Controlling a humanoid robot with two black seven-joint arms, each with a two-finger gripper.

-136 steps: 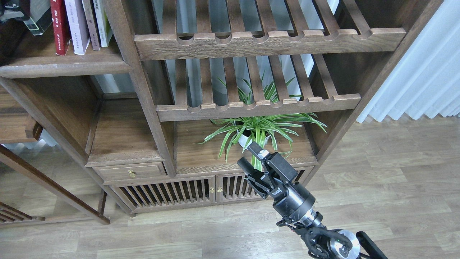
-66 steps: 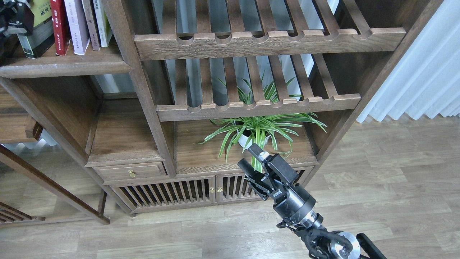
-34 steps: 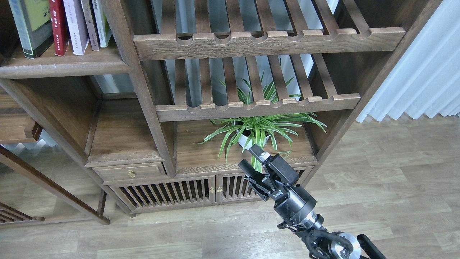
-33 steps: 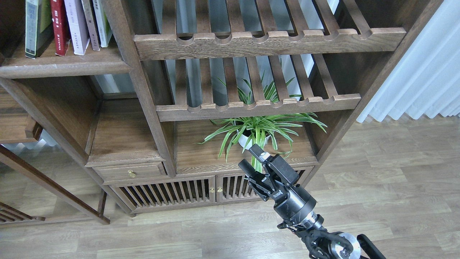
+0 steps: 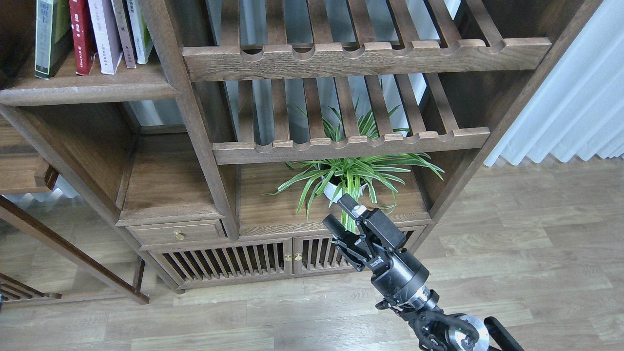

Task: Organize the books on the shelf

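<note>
My left claw is no longer in view. Earlier it was at the top left corner by the grey book; now that book stands upright on the shelf, at the left end of the row, and the claw has pulled away out of sight, so I cannot say how its fingers stand.

The red book is just right of the grey one, and the lavender book just right of the red, with two more thin spines after it. All stand on end, leaning slightly. Whether the grey book touches the red one I can't quite tell, since the row is cut off by the top edge.

My right claw hangs low in front of the cabinet, near the plant, its fingers apart and holding nothing. It has hardly stirred over these two seconds.

All five books in view stand on the shelf, but I judge the task not done yet.
</note>
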